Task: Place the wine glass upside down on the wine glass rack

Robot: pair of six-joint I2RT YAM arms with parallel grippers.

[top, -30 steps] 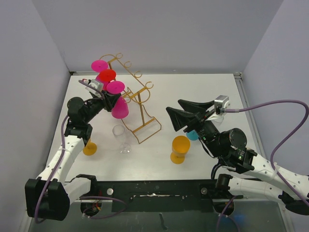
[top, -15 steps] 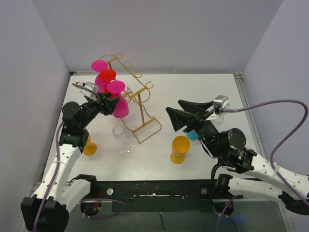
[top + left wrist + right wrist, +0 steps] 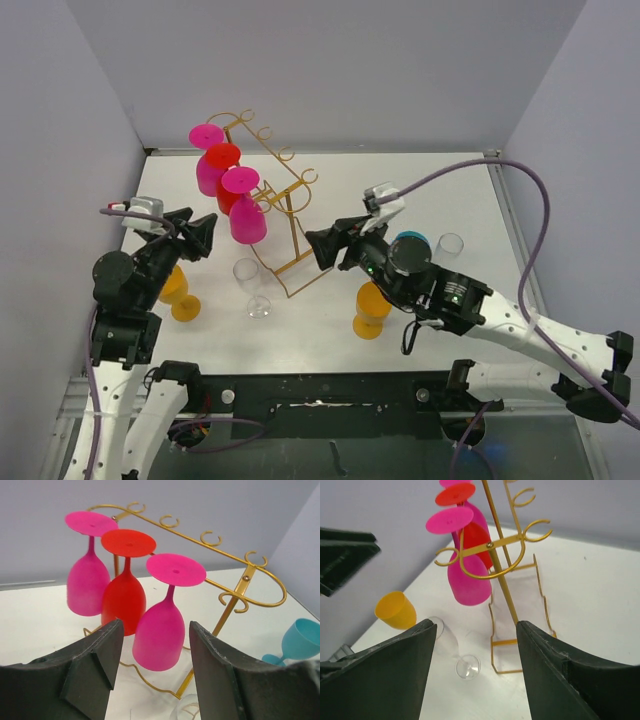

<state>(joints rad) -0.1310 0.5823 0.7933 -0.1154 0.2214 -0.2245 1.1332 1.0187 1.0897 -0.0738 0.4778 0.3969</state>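
Wine glass rack (image 3: 246,577): gold wire. Front hung wine glass (image 3: 159,635): solid magenta. Middle hung wine glass (image 3: 124,600): solid red. Rear hung wine glass (image 3: 88,587): solid magenta. Clear glass (image 3: 255,285): colourless, see-through. Right orange glass (image 3: 372,305) and left orange glass (image 3: 178,290): amber-orange. Teal glass (image 3: 302,637): turquoise. Table (image 3: 400,190): white. Walls (image 3: 350,70): pale lilac-grey.

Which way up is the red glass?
Upside down. The red glass hangs on the gold rack, foot on top, bowl pointing down.

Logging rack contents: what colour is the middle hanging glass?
The middle glass is red; the left wrist view shows it best.
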